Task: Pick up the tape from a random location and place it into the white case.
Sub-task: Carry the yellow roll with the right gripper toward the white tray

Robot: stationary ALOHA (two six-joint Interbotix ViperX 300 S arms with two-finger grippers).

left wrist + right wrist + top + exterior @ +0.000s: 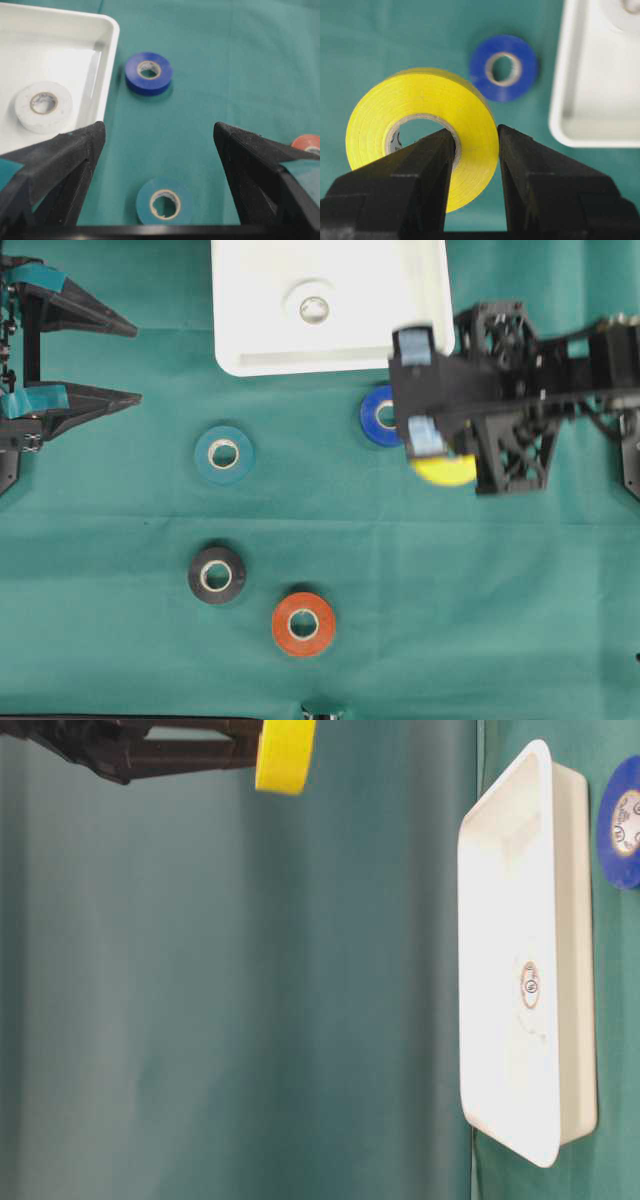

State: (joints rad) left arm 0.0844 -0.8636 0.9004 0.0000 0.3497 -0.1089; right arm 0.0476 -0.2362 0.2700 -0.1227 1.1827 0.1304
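While the roll is aloft, read as follows.
Right gripper (475,150): clamped on the yellow tape (422,132) through its wall, above the cloth.
White case (250,350): left of it, holding a white roll (314,308).
Left gripper (160,165): spread wide, empty.
Advice: clear the rim, centre over bare floor, lower before releasing.

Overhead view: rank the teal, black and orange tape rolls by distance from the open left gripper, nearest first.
1. Teal roll: right of the left gripper and slightly below it in the picture.
2. Black roll: lower, almost straight under the teal one.
3. Orange roll: lowest and furthest right of the three.
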